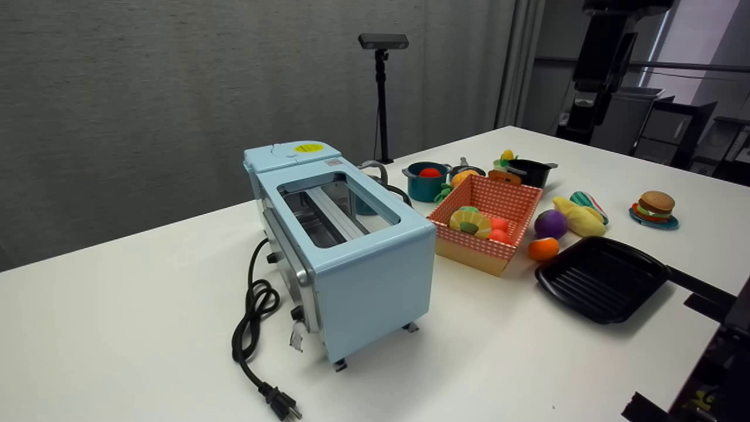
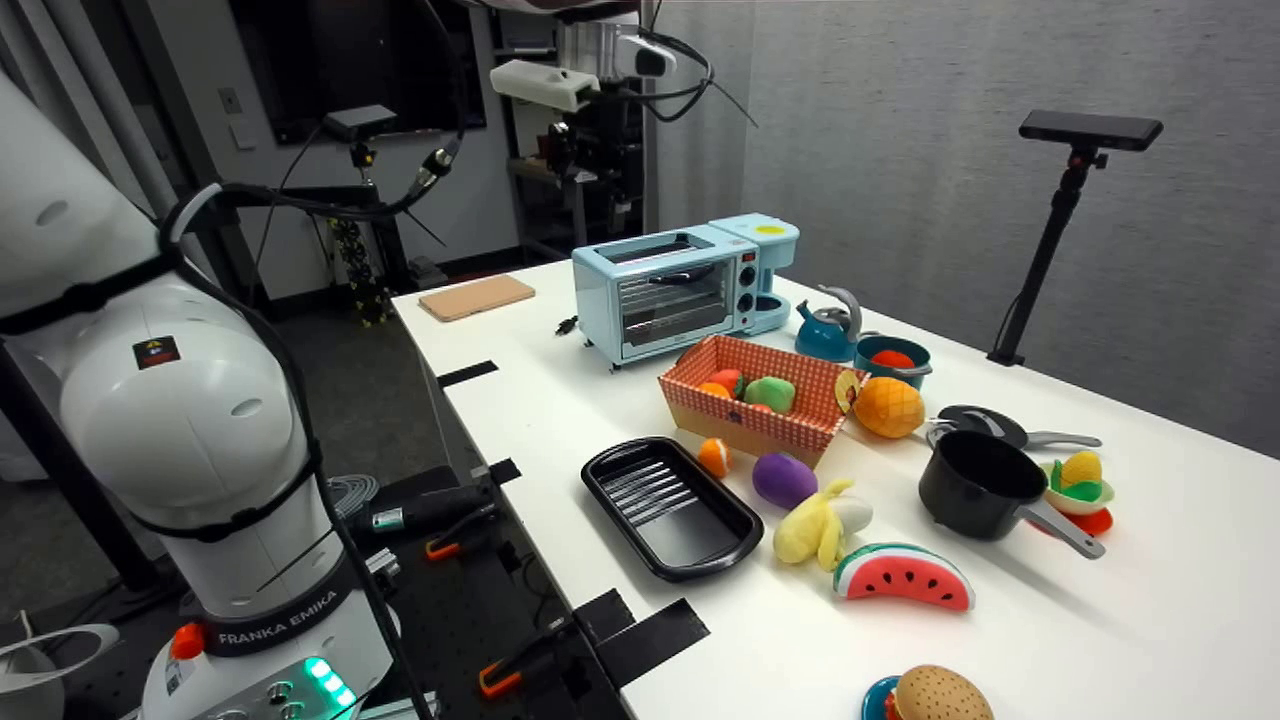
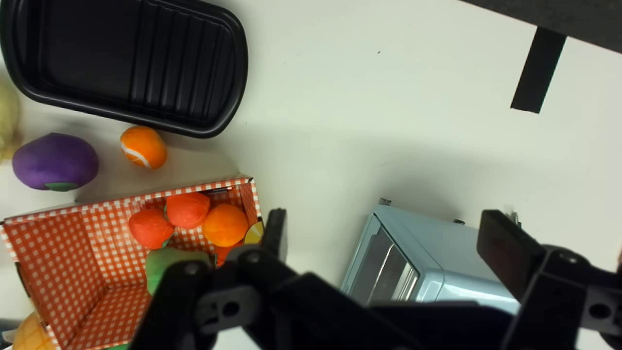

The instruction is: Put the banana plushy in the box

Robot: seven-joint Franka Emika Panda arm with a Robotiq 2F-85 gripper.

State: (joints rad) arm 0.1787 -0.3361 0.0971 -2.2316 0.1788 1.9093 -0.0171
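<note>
The banana plushy (image 1: 580, 218) is pale yellow and lies on the table beside the purple eggplant toy; it also shows in an exterior view (image 2: 808, 528). In the wrist view only part of the banana plushy (image 3: 7, 114) shows at the left edge. The box (image 1: 507, 202) is open-topped, tan outside and red-checked inside, and holds several red, orange and green toys. The box also shows in an exterior view (image 2: 725, 425) and in the wrist view (image 3: 53, 248). My gripper (image 3: 384, 228) is open and empty. It hangs high, apart from both, with the toaster seen between its fingers.
The light-blue toaster (image 1: 375, 281) stands beside the box. A black pan (image 2: 680, 510), eggplant (image 2: 785, 481), small orange (image 2: 714, 457), watermelon slice (image 2: 905, 578) and burger toy (image 2: 940, 695) lie around the plushy. A dark saucepan (image 2: 980, 490) and other cookware (image 2: 885, 365) stand beyond.
</note>
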